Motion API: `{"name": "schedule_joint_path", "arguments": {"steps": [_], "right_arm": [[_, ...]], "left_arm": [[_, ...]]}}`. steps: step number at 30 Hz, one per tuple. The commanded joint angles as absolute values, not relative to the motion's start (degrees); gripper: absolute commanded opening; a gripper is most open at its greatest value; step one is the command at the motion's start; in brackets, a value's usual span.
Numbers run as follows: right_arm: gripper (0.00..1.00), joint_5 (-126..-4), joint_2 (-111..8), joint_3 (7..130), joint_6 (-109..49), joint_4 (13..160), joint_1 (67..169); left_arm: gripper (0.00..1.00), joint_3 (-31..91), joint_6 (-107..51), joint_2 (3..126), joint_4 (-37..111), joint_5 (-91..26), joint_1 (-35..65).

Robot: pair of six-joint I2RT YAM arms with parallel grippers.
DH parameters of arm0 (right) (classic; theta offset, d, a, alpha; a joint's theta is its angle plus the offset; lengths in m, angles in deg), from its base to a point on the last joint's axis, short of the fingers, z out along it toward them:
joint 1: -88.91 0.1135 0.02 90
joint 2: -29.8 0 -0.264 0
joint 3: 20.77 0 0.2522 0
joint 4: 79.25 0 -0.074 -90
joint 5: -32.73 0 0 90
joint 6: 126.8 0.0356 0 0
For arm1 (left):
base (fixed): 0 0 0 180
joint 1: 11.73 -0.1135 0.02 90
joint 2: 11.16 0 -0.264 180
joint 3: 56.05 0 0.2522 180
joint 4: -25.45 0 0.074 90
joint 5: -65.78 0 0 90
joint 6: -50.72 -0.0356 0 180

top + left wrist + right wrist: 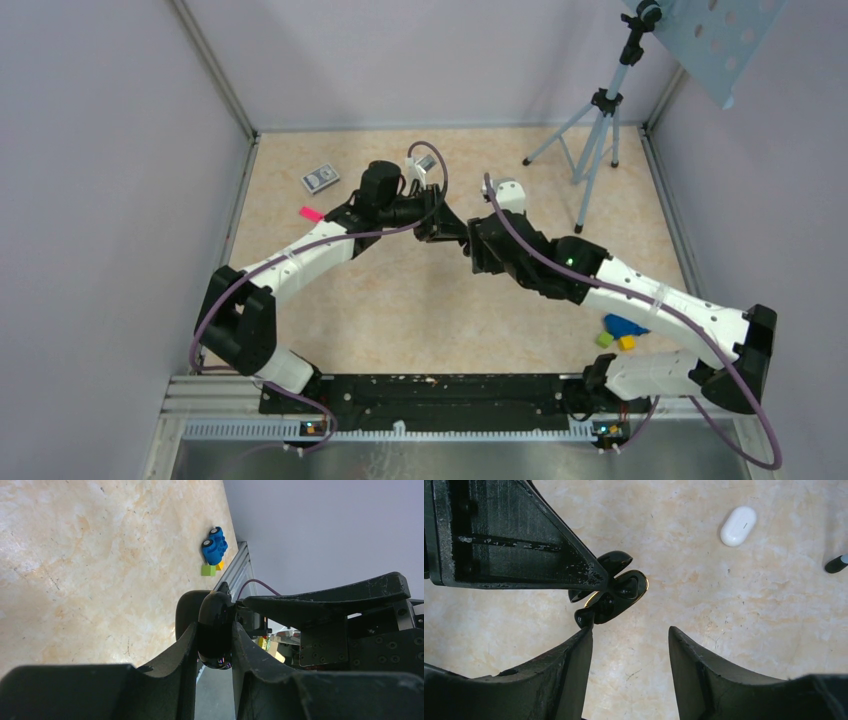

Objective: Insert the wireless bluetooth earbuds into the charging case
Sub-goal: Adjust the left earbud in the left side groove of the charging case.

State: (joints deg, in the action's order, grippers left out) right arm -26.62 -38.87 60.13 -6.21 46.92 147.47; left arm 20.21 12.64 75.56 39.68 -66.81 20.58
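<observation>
Only right wrist view shows the charging case (621, 592) open.

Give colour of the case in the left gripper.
Glossy black charging case, clearest in right wrist view.

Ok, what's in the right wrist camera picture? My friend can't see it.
The left gripper pinches a small glossy black charging case, hinged open, over a beige marbled table. The right gripper, open, frames the bottom of the view just below the case, and a white pill-shaped object lies on the table at the upper right.
</observation>
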Motion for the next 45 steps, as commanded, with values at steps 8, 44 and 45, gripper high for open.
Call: {"name": "schedule_joint_path", "arguments": {"steps": [8, 44, 45], "right_arm": [[0.55, -30.43, -33.04, 58.69, -9.12, 53.15, 146.79], [0.55, -26.32, -39.07, 62.41, -8.6, 45.9, 146.52], [0.55, -26.33, -38.9, 62.42, -8.6, 45.82, 146.5]], "left_arm": [[0.0, 20.55, 11.78, 73.55, 38.51, -67.11, 20.26], [0.0, 20.69, 11.17, 73.48, 38.94, -66.57, 20.32], [0.0, 20.66, 11.17, 73.44, 38.94, -66.55, 20.34]]}}
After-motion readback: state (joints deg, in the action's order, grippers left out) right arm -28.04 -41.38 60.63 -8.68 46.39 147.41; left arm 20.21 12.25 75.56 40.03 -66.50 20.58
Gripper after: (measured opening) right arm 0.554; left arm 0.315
